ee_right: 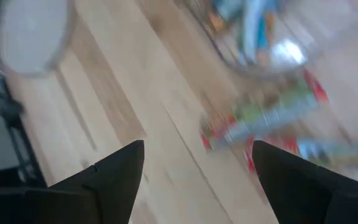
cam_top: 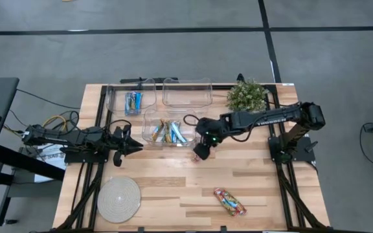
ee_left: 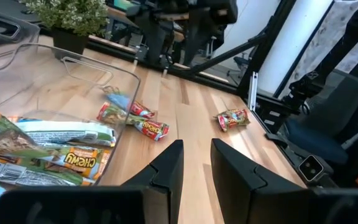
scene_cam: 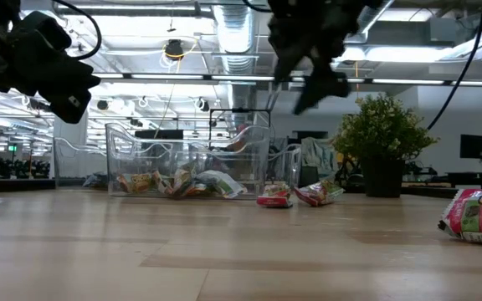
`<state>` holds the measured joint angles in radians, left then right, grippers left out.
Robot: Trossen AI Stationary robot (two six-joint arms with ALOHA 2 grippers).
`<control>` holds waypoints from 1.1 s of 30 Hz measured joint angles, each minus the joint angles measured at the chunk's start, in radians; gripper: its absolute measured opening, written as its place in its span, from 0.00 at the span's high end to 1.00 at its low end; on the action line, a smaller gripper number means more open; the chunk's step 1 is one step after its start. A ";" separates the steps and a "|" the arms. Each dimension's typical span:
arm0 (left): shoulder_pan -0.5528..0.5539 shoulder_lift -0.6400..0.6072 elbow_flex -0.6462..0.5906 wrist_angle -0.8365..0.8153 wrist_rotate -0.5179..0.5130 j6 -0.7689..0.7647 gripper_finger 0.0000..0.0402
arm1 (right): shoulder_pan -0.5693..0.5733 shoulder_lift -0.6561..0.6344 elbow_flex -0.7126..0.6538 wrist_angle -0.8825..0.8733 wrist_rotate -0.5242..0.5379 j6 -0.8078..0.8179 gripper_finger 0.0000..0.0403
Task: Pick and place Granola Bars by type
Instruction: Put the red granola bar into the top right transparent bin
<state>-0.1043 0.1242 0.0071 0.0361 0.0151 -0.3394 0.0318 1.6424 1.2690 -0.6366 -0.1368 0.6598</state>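
Left gripper [cam_top: 135, 147] waits at the table's [cam_top: 173, 188] nine o'clock side, fingers [ee_left: 166, 171] narrowly parted and empty, just beside the middle bin [cam_top: 167, 131]. That clear, thin-walled bin holds mixed glossy bars [cam_top: 167, 133]; a second bin [cam_top: 131, 97] at eleven o'clock holds blue bars [cam_top: 133, 101], and a third bin [cam_top: 186, 92] at twelve looks bare. Right gripper [cam_top: 199, 154] hovers near centre, jaws wide and empty, above loose red-and-green bars [ee_left: 133, 118] lying just outside the middle bin. Another red bar [cam_top: 229, 202] lies well apart at five o'clock; a pale ribbed disc [cam_top: 118, 198] sits at seven and a potted plant [cam_top: 246, 96] at one. Risk: the crinkly foil wrappers are flat and slick, so a descending finger may skid them against the bin wall or pinch two touching bars together.
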 joint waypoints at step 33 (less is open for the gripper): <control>0.000 0.000 0.000 0.000 -0.001 0.003 0.82 | 0.515 0.000 0.000 -0.253 0.059 0.499 0.27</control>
<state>-0.1043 0.1242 0.0067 0.0364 0.0143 -0.3367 0.5472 1.6424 1.2690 -0.8894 -0.0780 1.1584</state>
